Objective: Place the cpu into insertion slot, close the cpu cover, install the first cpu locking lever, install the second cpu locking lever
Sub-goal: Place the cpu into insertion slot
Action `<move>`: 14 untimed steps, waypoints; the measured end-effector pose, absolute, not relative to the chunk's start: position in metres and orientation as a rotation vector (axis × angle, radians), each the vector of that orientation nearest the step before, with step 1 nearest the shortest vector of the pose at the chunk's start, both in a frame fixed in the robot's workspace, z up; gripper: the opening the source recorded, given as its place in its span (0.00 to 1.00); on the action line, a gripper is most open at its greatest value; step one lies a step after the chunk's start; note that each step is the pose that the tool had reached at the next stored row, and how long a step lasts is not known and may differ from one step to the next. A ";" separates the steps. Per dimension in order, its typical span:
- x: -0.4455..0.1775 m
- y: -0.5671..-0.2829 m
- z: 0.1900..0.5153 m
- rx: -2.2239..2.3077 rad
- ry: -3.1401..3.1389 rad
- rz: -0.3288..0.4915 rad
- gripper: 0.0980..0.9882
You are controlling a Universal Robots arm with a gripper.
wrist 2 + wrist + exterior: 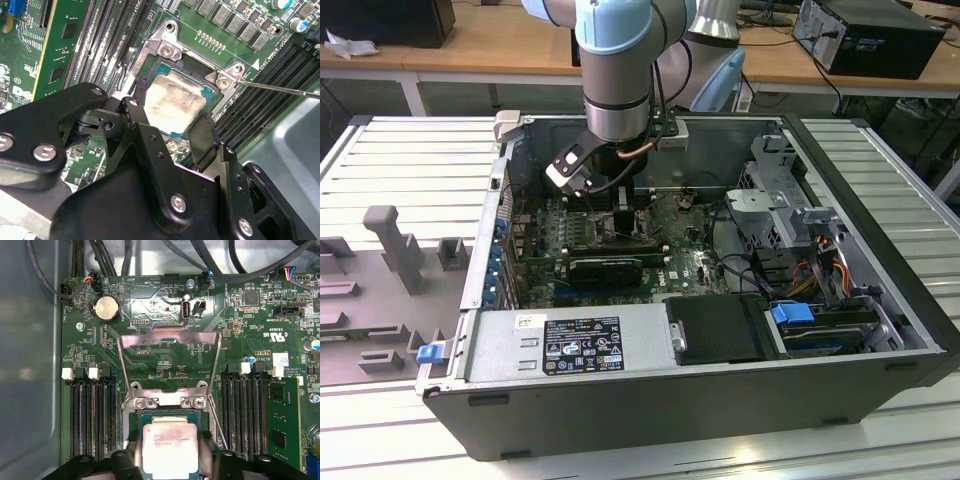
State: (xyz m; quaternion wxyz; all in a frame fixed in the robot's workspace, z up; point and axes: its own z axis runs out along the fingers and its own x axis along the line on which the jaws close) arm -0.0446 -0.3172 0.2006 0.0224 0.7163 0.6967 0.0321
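1. Exterior view: the arm [617, 90] reaches straight down into an open case [720, 400] lying on its side. The gripper [623, 212] is low over the board [690, 262]. A label [582, 345] on the power supply [500, 345] carries print and marks, which I leave unread.

2. Second wrist view: the cpu [175, 102] lies flat inside the slot [196, 64], its grey top smudged. The fingers [136, 107] stand wide, one against each opposite edge of the chip. I judge them clamped on it rather than merely beside it. A thin lever [280, 89] juts out free beside the slot. If the chip sits a shade askew, a downward push could bend the contacts beneath. If the fingers drag as they part, they could tip it out of its seat.

3. First wrist view: the cover [170, 333] stands swung up away from the slot, with the board showing through its window. It leans over the place where the fingers work, so a knock could drop it onto them or the chip. The lever runs close by one finger and could snag. White print dots the board and lines of text mark the chip top; I repeat none of it. Memory slots [92, 415] flank the slot.
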 end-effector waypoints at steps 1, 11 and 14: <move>-0.045 -0.317 0.201 2.219 2.158 0.100 0.57; -0.045 -0.317 0.212 2.220 2.157 0.099 0.34; -0.044 -0.317 0.215 2.219 2.156 0.096 0.14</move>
